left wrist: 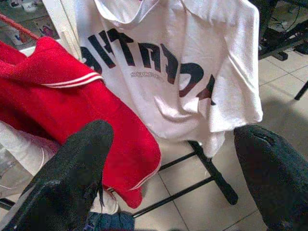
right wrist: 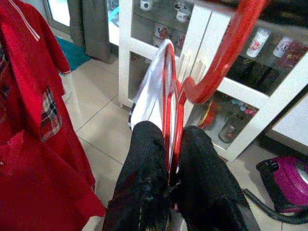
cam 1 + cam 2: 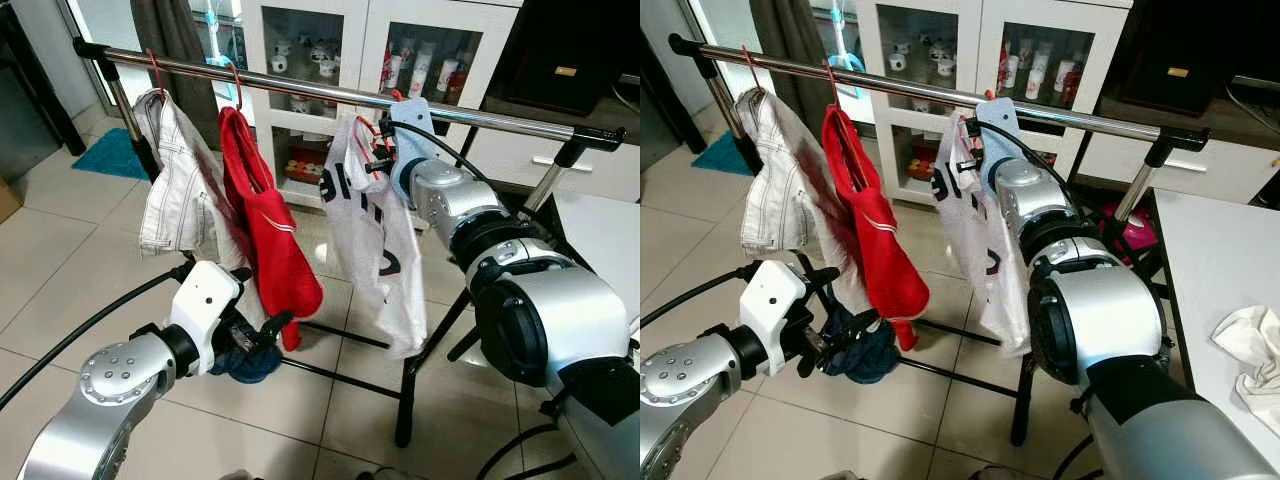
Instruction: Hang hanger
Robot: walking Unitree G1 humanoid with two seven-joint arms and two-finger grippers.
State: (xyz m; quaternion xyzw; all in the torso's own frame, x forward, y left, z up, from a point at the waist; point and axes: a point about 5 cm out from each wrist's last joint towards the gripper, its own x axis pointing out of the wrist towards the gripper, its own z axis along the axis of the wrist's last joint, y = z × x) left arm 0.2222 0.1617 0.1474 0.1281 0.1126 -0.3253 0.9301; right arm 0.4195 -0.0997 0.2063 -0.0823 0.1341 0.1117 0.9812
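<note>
Fingers point(image 1: 72, 178) of the left gripper point(image 3: 262, 338) are standing wide apart low in front of the rack, with nothing between them, though a dark blue bundle point(image 3: 247, 362) of cloth is lying low down behind them, clear of the gripper. Farther out, the right gripper point(image 2: 169, 178) is pinching the neck of the red hanger point(image 2: 219, 53), fingers narrowed tight around the wire, with the white printed shirt point(image 3: 375, 235) hanging from it. The hanger's hook is sitting right at the silver rail point(image 3: 330, 92), between the red garment point(image 3: 262, 225) and the rack's right end; whether it is fully over the bar is hard to tell. Beyond it, a white jeans-like garment point(image 3: 175, 185) is hanging at the left end, and a glass-fronted cabinet point(image 3: 330, 45) is standing behind.

The risk, as I judge it: if the hook is only resting against the rail, releasing now could drop shirt and hanger to the floor. Pulling back carelessly could also snag the shirt and drag it off.
</note>
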